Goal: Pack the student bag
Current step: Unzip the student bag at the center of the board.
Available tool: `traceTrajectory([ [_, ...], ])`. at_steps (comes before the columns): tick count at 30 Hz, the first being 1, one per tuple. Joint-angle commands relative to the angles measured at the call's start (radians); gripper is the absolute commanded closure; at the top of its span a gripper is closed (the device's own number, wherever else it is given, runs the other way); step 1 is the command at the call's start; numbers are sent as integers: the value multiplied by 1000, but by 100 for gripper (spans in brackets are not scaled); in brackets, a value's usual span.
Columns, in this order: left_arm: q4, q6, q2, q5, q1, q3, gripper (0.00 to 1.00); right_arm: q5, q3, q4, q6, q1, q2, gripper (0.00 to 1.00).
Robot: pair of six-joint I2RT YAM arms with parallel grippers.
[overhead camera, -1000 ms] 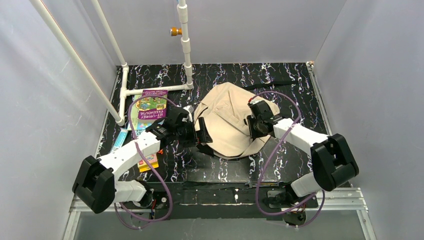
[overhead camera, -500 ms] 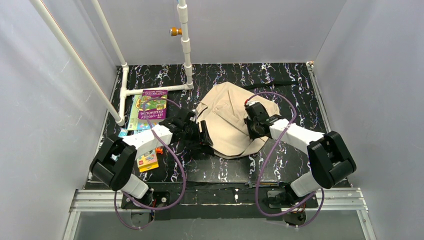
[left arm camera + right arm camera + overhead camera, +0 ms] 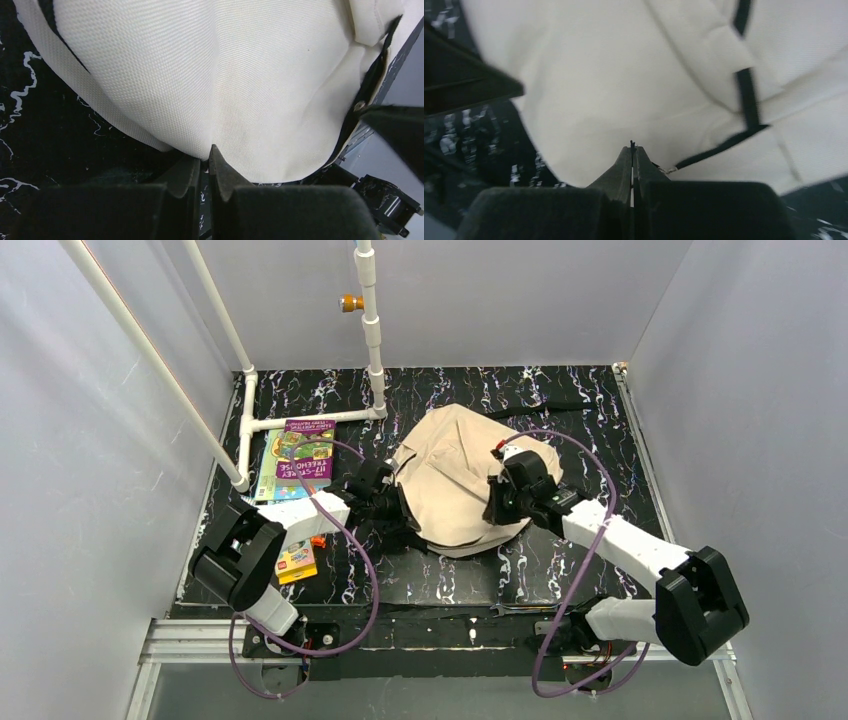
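Observation:
The student bag (image 3: 450, 475), beige with black trim, lies flat in the middle of the dark marbled table. My left gripper (image 3: 397, 508) is at the bag's near-left edge. In the left wrist view its jaws are shut, with a fold of the bag's fabric (image 3: 225, 100) pinched at the tips of the left gripper (image 3: 207, 153). My right gripper (image 3: 498, 502) is moving above the bag's right side. In the right wrist view the right gripper (image 3: 632, 146) is shut on a thin black bit of the bag that sticks out between its tips. A black strap (image 3: 724, 145) runs off beside it.
Colourful books (image 3: 298, 462) lie left of the bag, and a small yellow box (image 3: 296, 562) sits nearer the front. A white pipe frame (image 3: 310, 418) stands at the back left, with an upright pipe (image 3: 372, 330) behind the bag. Grey walls close in both sides.
The left gripper reached in to the bag's left edge and closed from wide open. The right gripper finished closing on the bag, and its arm swung outward to the right.

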Motion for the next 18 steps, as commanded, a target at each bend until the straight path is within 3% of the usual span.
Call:
traceTrajectory([
  [1,50,-57,-27,-38,-31,2,100,-415,-91,356,352,39,31,99],
  [4,52,-75,-41,-85,-65,22,100,-509,-138,621,493,77,62,99],
  [6,54,-95,-48,-97,-74,29,100,-535,-133,659,502,86,68,99],
  [11,39,-76,-85,-135,-84,29,100,-487,-139,573,454,86,5,99],
  [15,-55,-21,-192,-196,-84,6,100,-296,-147,371,334,84,-123,99],
  [16,-122,17,-261,-204,-84,5,78,-221,-125,276,280,80,-133,99],
  [18,-122,145,-386,-172,-108,-14,35,-219,-80,210,219,76,-96,99],
])
